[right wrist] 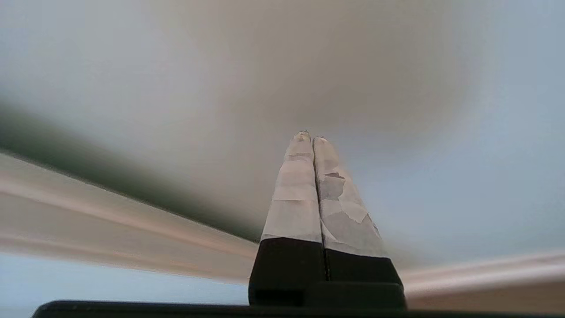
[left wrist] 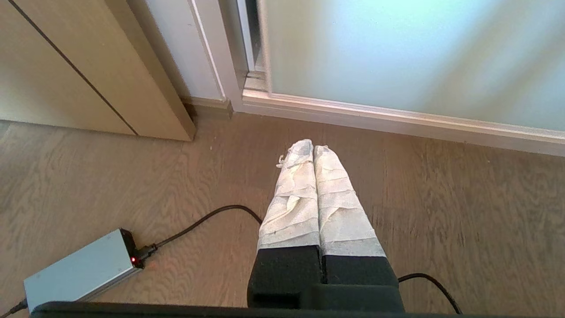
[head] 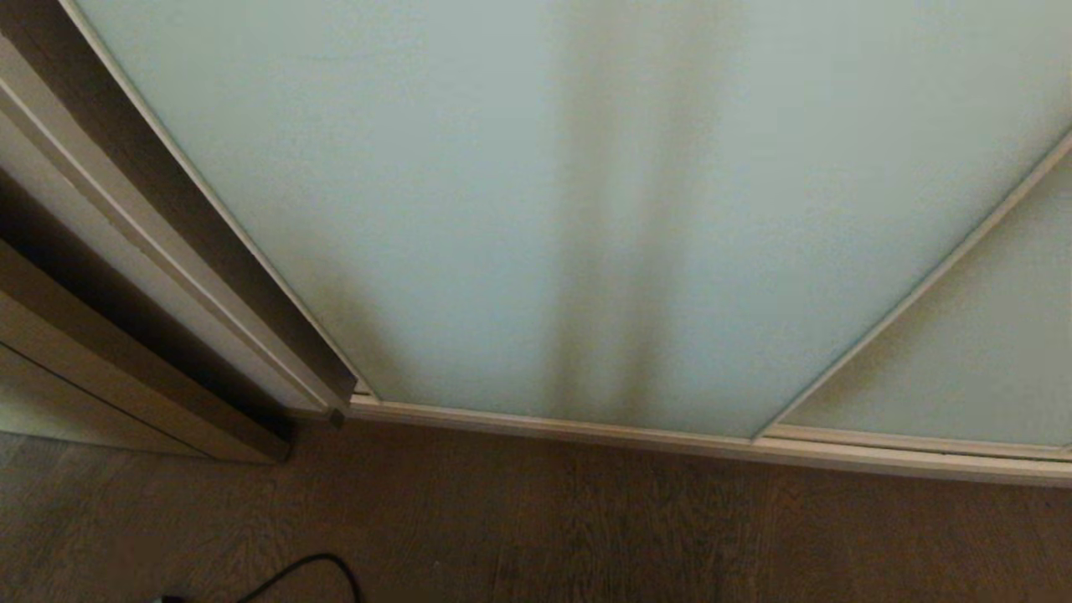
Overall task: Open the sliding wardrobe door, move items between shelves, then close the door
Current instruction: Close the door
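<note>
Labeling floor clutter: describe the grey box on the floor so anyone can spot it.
Start at the frosted wardrobe door, then drop to the wood floor beside the left tool. The flat grey box lies there, with a red light and a black cable plugged in.

no readable text anywhere that i could see. no labels, brands or numbers showed up in any view.

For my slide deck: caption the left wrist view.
Left tool shut, above the wood floor before the nearly closed sliding wardrobe door, power brick alongside.
</note>
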Robot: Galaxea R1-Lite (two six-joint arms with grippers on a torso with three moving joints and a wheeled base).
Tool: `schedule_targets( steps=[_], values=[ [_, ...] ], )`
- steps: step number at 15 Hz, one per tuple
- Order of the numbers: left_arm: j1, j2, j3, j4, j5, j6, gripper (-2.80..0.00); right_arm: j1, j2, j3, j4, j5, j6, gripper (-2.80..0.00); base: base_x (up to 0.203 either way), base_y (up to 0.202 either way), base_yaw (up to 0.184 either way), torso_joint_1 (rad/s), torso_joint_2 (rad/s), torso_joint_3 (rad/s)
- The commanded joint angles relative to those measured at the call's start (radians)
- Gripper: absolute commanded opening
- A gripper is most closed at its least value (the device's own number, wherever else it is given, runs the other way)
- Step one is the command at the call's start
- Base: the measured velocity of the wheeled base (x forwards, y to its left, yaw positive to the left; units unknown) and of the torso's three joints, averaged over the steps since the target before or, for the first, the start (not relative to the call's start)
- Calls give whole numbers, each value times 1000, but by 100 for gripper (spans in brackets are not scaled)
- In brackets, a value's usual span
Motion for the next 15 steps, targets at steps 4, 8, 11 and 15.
schedule_targets(
  steps=[4,8,11,15],
  values=[
    [0,0,0,0,0,0,-280,229,-261,296,-7,-135,-266,-280,0,0,0,0,0,0],
    [0,0,0,0,0,0,-280,478,-533,622,-8,-342,-437,-280,0,0,0,0,0,0],
    [0,1,0,0,0,0,-280,540,-792,840,2,-401,-471,-280,0,0,0,0,0,0],
    [0,0,0,0,0,0,-280,586,-1123,1150,8,-490,-500,-280,0,0,0,0,0,0]
  ],
)
